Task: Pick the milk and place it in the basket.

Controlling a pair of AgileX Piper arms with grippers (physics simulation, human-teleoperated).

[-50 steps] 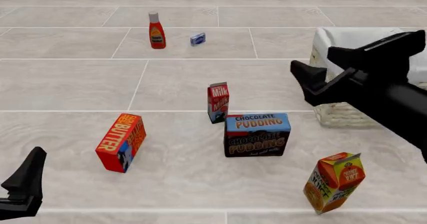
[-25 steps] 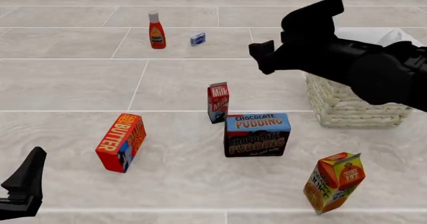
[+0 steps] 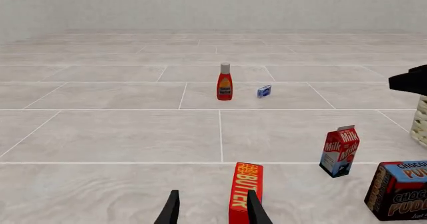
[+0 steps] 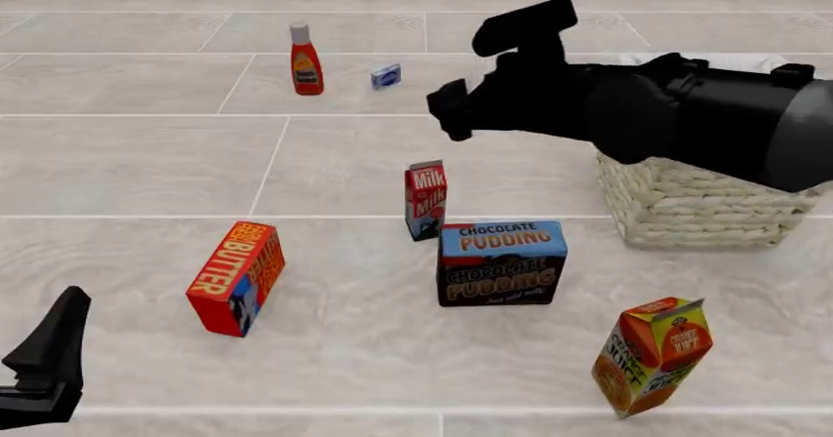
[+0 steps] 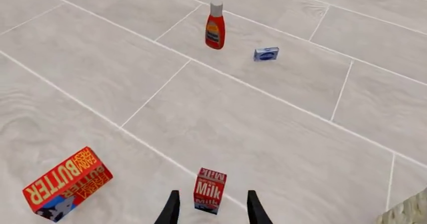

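Front view: my right gripper hovers above the milk, nothing picked yet.
Fingers are spread wide and empty, framing the upright carton near the floor's middle; the basket waits by the right edge. Descent, grasp, carry and drop all remain. My left gripper idles, open.

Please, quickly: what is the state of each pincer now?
Left pincer: open, holding nothing.
Right pincer: open, empty, above the milk.
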